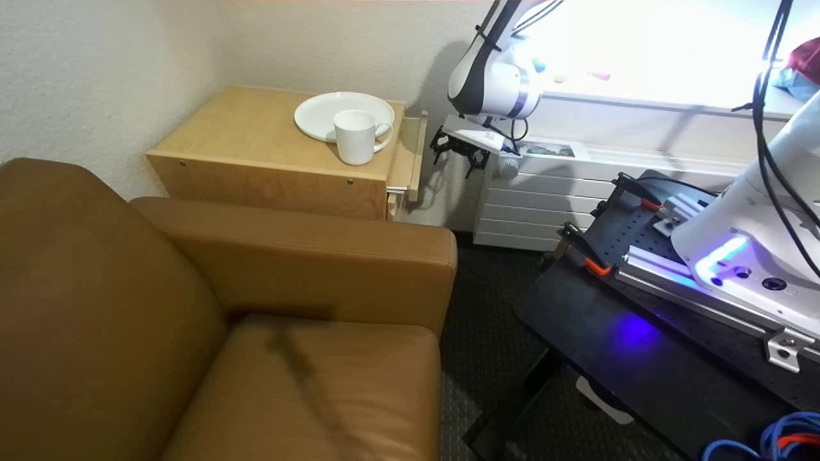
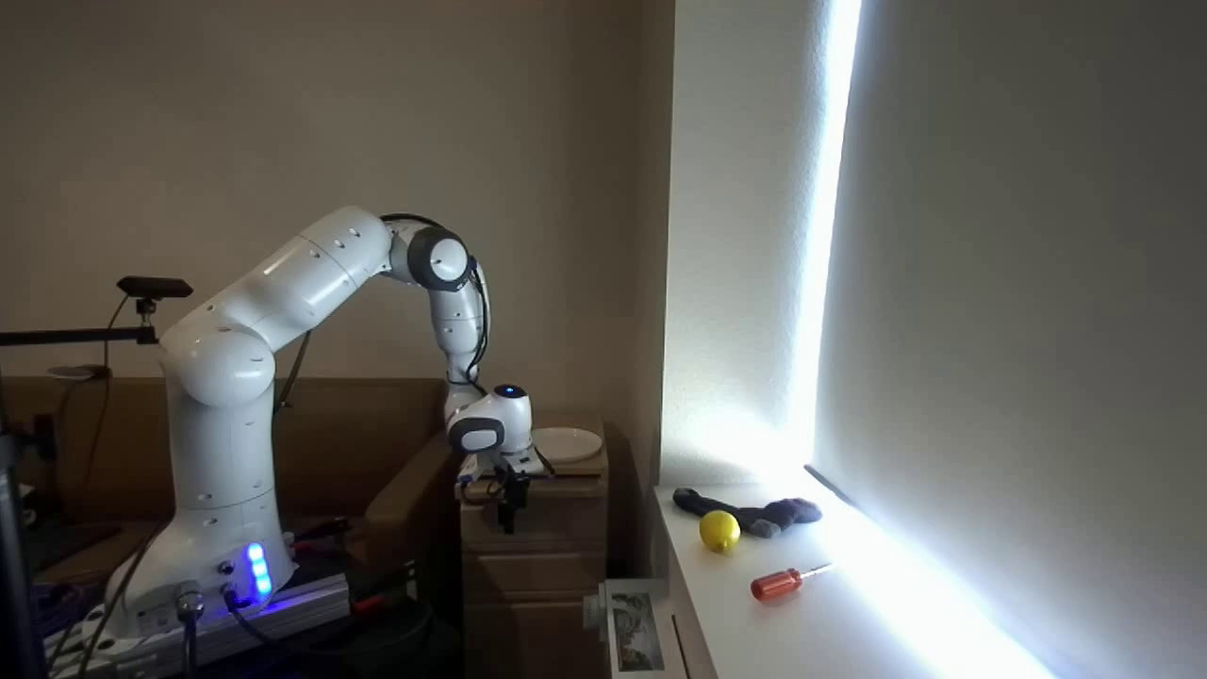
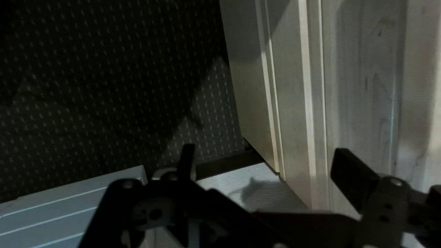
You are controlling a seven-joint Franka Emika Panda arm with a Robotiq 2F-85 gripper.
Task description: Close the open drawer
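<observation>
The drawer (image 1: 420,157) juts out a little from the small wooden side table, below its top. Its pale front panel faces the robot, and a light tan strip shows between panel and table. No items inside can be made out. The drawer front (image 2: 575,521) also shows in an exterior view, partly behind the gripper. My gripper (image 1: 453,164) hangs just in front of the panel, seemingly apart from it; it also shows in an exterior view (image 2: 507,517). In the wrist view, the gripper (image 3: 267,163) is open and empty, with wooden fronts (image 3: 368,86) at the right behind one finger.
A white plate (image 1: 314,115) and white mug (image 1: 354,144) stand on the side table top (image 1: 256,134). A brown sofa (image 1: 307,256) is beside it. A white radiator (image 1: 538,198) and windowsill (image 2: 717,622) with lemon (image 2: 719,531), screwdriver (image 2: 776,585) and dark cloth (image 2: 754,517) are near.
</observation>
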